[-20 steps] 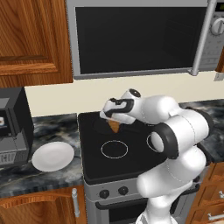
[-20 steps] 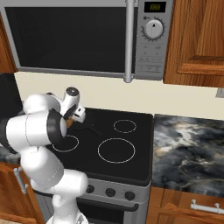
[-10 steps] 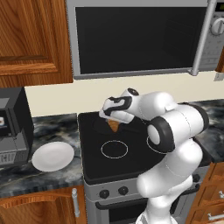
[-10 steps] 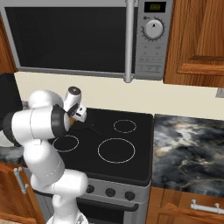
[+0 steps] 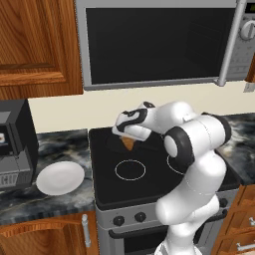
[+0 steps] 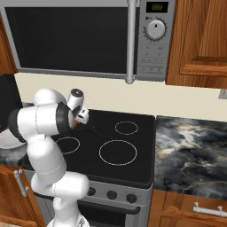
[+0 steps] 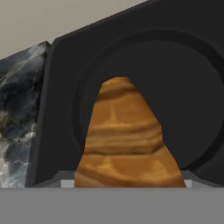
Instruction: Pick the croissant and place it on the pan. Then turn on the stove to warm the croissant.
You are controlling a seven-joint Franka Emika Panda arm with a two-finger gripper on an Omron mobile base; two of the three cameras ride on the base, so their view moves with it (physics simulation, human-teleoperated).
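My gripper (image 5: 128, 138) is shut on the croissant (image 5: 129, 144), a small golden-brown pastry that hangs point down from the fingers. It hovers just above the pan (image 5: 112, 143), a shallow black pan on the back left burner of the stove (image 5: 149, 187). In the hand view the croissant (image 7: 124, 140) stands in front of the round dark pan (image 7: 188, 87) and hides most of the fingertips. In the right base view the pan's dark handle (image 6: 95, 131) points toward the middle of the stove (image 6: 133, 166), and my arm covers the rest of the pan.
A white plate (image 5: 60, 178) lies on the marble counter left of the stove, beside a black appliance (image 5: 14, 144). The microwave (image 5: 154, 42) hangs close above. Small black knobs (image 5: 118, 220) line the stove's silver front. More marble counter (image 6: 193, 153) lies to the right.
The arm's elbow has swung a little higher and to the left. The hand with the croissant has stayed nearly in place over the pan, and the grip is unchanged.
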